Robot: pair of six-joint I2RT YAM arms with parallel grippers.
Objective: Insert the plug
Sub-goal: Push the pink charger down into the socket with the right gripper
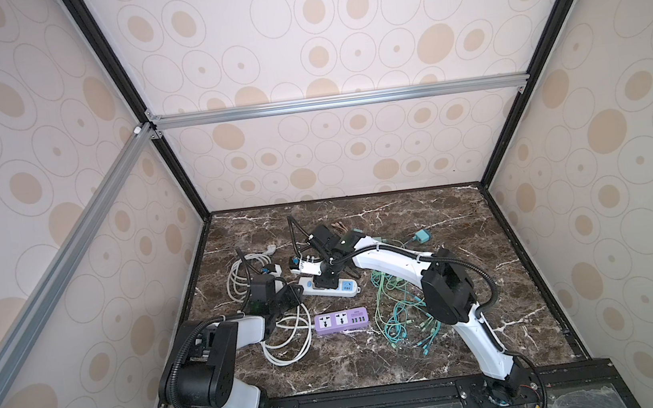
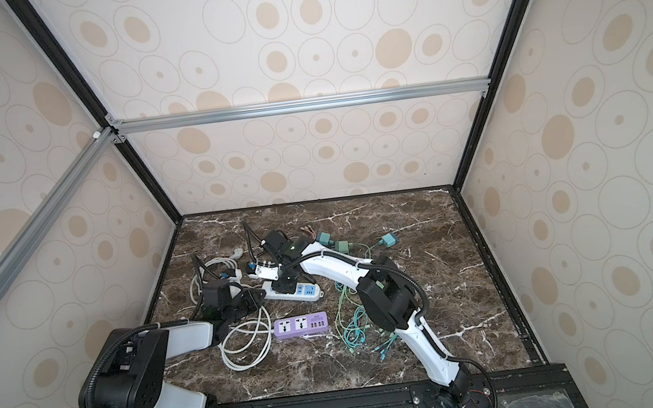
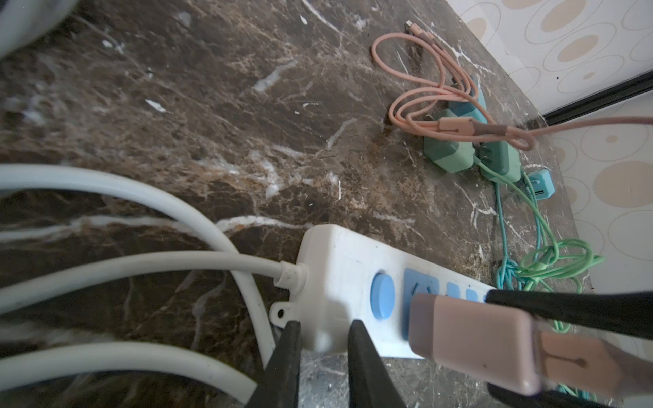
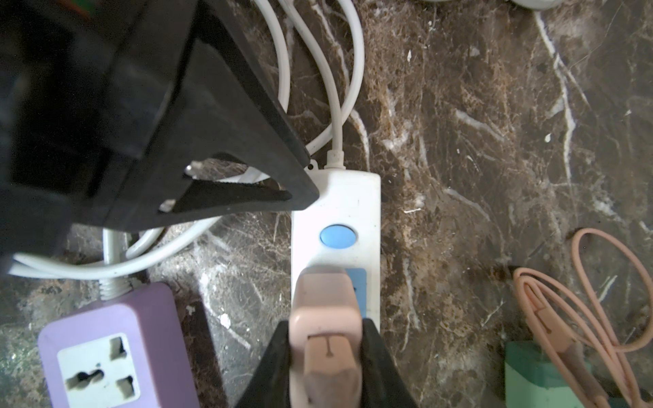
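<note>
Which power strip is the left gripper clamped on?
The white strip with the blue button, under the pink plug; the left gripper pinches its cord end. The purple strip lies apart.

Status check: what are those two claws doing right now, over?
Left claw clamps white power strip end. Right claw grips pink plug, at socket beside blue button; seating unclear. White cord lies aside.

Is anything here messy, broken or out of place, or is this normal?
Mostly the cords. A heap of green cables lies tangled beside the purple power strip, and a pink cable is looped loosely over the green chargers farther back. Nothing looks broken or spilled.
</note>
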